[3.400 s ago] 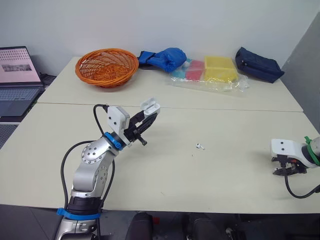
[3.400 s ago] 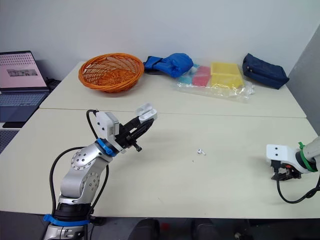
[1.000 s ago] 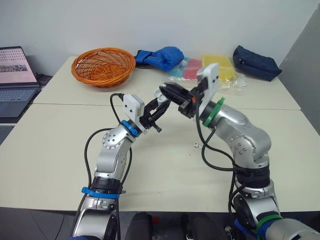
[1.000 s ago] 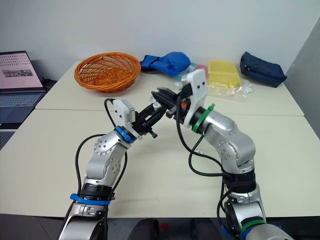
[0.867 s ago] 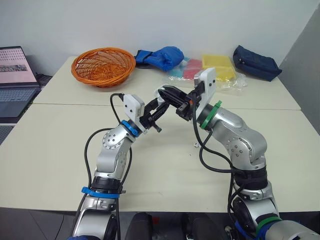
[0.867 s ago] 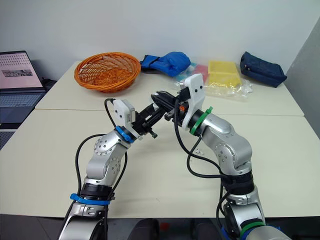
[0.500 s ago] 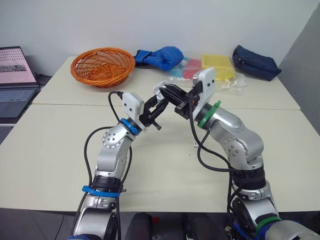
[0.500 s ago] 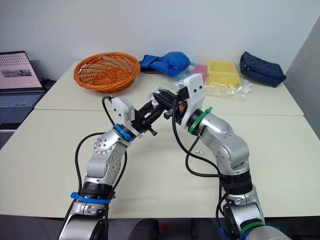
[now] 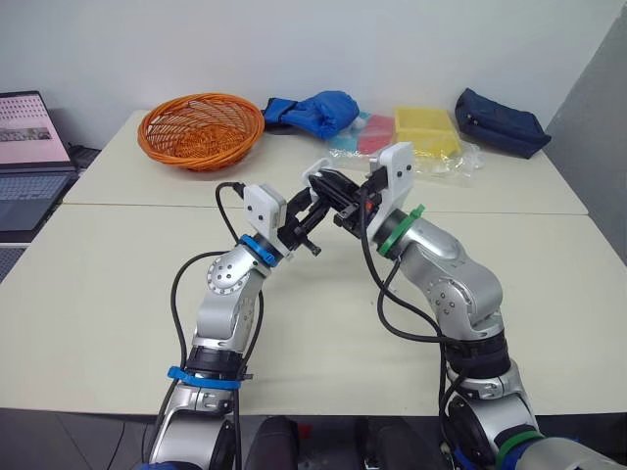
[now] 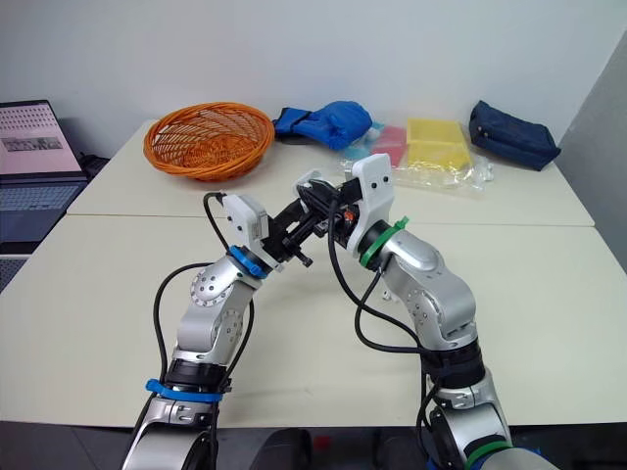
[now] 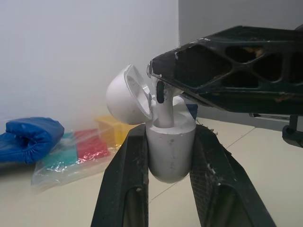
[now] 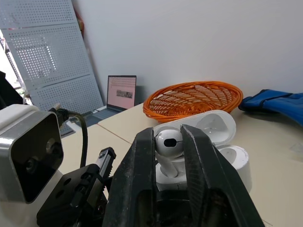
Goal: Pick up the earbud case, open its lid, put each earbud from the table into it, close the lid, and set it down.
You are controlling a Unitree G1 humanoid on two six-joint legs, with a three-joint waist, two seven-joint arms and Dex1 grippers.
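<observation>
My left gripper [image 9: 315, 194] is raised above the table and shut on the white earbud case [image 11: 169, 144]. The case stands upright between its fingers with the lid [image 11: 127, 94] swung open. My right gripper [image 12: 168, 135] reaches in from the right, shut on a white earbud [image 12: 169, 141]. The earbud's stem points down into the case opening and its head still stands above the rim. In the head views the two grippers meet tip to tip at the case [image 10: 312, 183], over the middle of the table [image 9: 118, 294].
At the back of the table stand an orange woven basket [image 9: 201, 129], a blue cloth bundle [image 9: 315, 111], yellow and red items in a clear bag [image 9: 426, 132] and a navy pouch [image 9: 500, 122]. A laptop [image 9: 29, 147] sits off the table's left.
My right arm has come in from the table's right edge to the case, carrying the earbud. Over the last second it closed the last gap. The left gripper rose slightly with the case.
</observation>
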